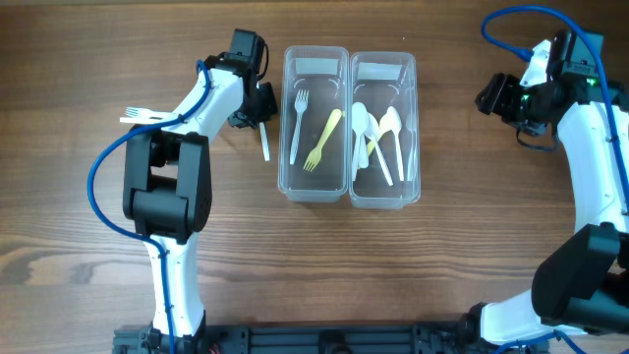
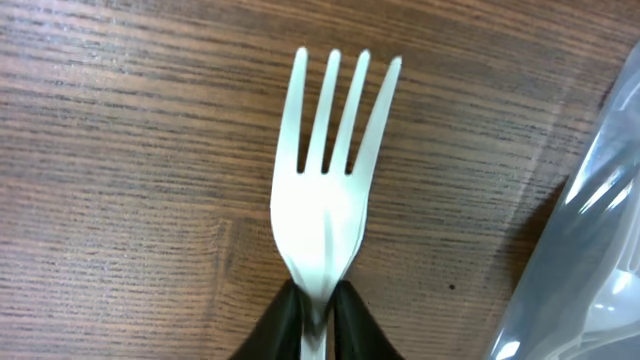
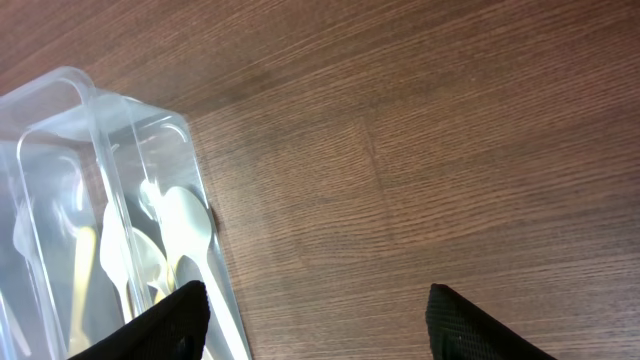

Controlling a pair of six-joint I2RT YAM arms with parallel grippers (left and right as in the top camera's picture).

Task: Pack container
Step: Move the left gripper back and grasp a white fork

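Beside the fork container (image 1: pixel 316 187), our left claw (image 2: pixel 318 300) pinches a white plastic fork (image 2: pixel 328 200) so narrowly it could pivot and snag the rim; our right claw (image 3: pixel 315 322) gapes empty.

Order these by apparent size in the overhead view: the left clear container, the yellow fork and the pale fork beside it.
1. Left clear container: clearly the largest.
2. Pale fork and yellow fork: about equal in length. The pale one looks perhaps slightly longer, but they are too close to rank.
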